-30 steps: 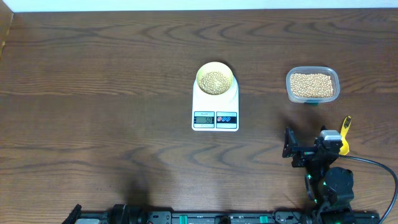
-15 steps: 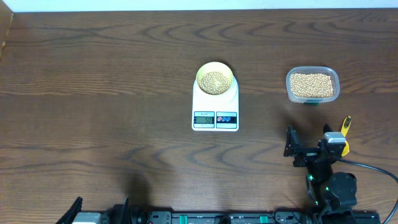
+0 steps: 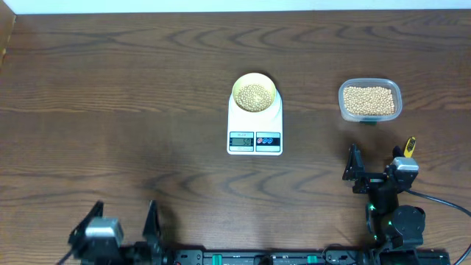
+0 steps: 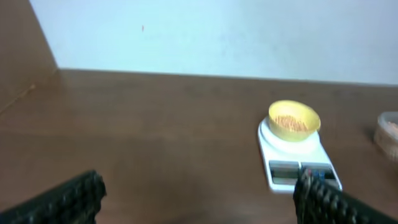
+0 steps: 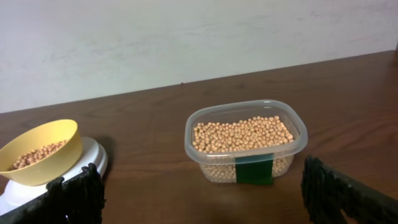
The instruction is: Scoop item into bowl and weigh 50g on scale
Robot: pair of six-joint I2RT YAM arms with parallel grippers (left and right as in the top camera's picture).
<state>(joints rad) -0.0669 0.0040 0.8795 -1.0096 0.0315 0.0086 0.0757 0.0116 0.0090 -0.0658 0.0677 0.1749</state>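
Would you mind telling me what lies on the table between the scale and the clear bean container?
Nothing; the overhead view shows only bare tabletop between the scale and the container.

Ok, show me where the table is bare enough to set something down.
Left of the scale, the table is bare to its left edge. So is the strip between scale and bean container. Crowded near right: the scoop beside the right gripper.
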